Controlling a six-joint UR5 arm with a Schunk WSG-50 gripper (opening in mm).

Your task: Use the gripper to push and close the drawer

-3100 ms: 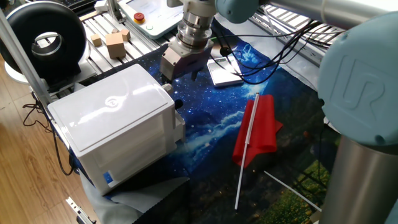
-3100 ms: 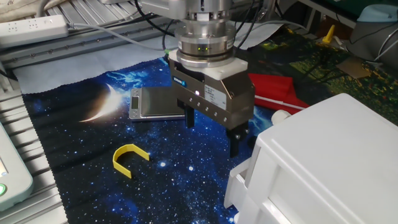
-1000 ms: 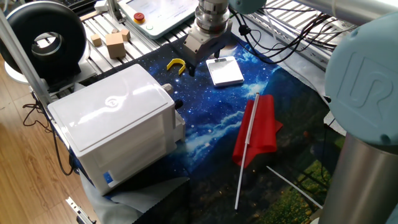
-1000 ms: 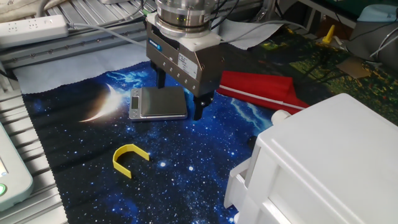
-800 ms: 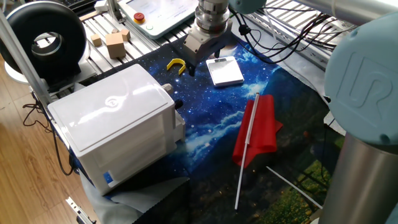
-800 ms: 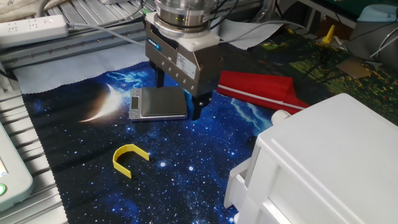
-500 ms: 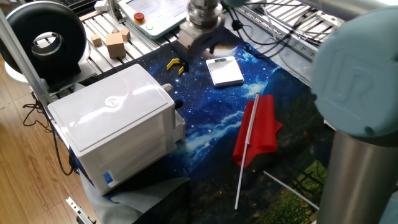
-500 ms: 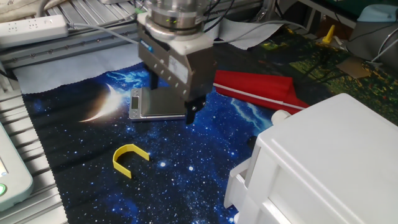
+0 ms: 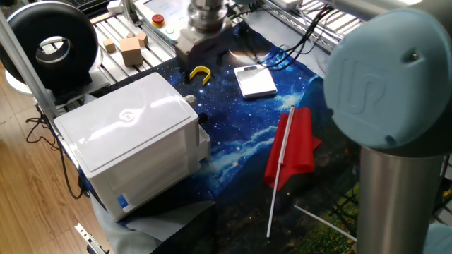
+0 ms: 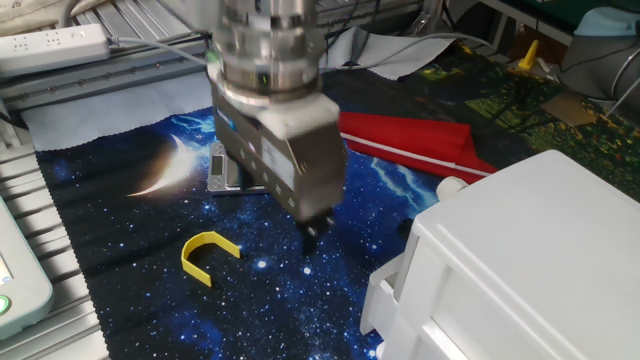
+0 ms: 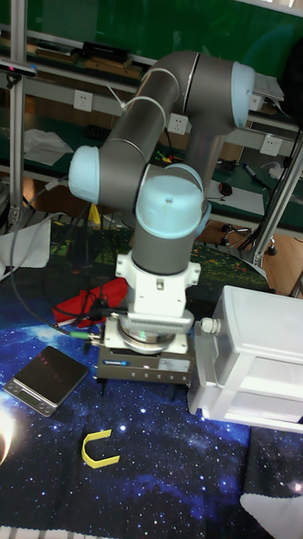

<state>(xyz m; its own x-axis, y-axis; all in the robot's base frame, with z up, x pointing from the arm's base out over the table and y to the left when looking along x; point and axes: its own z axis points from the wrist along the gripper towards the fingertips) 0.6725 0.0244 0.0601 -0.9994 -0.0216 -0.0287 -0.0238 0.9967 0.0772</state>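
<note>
The drawer [image 11: 204,368] is the white front with a round knob [image 10: 450,186] on the big white box [image 9: 127,137]; it stands only slightly out of the box. My gripper [image 11: 145,386] hangs low over the starry cloth just left of the drawer front, apart from it. Its two dark fingers [image 11: 103,386] stand apart with nothing between them, so it is open. In the other fixed view the gripper [image 10: 280,200] shows one finger [image 10: 312,238] pointing down, near the box corner. One fixed view has the gripper [image 9: 198,53] at the far edge of the cloth.
A yellow C-shaped piece [image 9: 200,73] lies on the cloth close to the gripper. A small flat scale [image 9: 256,80] and a red cloth with a white stick [image 9: 293,144] lie further along. Wooden blocks [image 9: 131,49] sit on the metal rack behind.
The gripper left the box corner for the scale, then swung sideways and turned on its wrist, now above the cloth by the yellow piece. The drawer and loose items did not move.
</note>
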